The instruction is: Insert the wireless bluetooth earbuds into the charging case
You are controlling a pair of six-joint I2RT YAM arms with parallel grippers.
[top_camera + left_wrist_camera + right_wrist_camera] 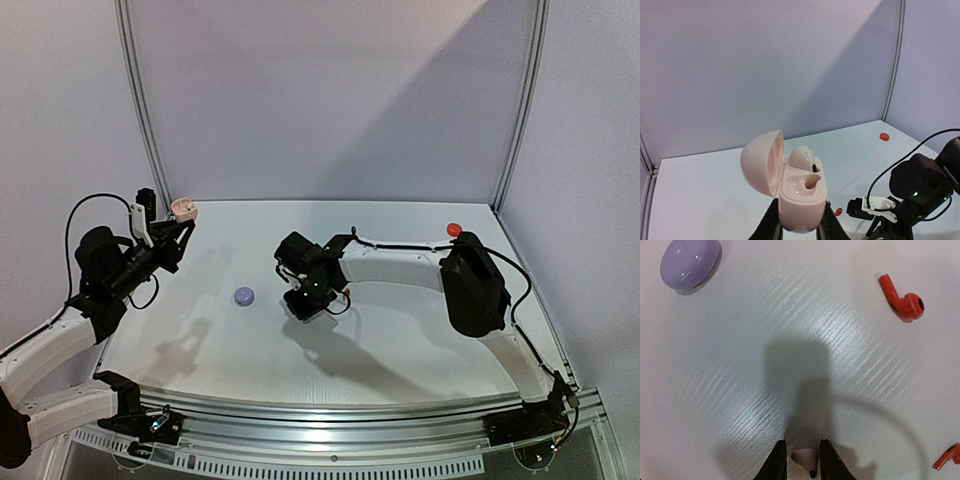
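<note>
Between the fingers of the left pincer (800, 221) stands a pale pink case (801, 196), clamped low on its body and held up above the table (400, 340). Its lid hangs open to the left. 1 seated white earbud (802, 157) sits in the far slot; the near slot is bare.

The right pincer (802, 460) hangs low over the middle of the table, its fingers still part open around a loose white earbud (804, 456) with a dark tip. Whether that earbud is off the surface, I cannot tell.

A red earbud (902, 299) lies on the table ahead and to the right, and a second red earbud (948, 457) lies at the frame's right edge. A closed lilac case (690, 262) rests well to the left. A small red round object (454, 229) sits near the far right corner.
</note>
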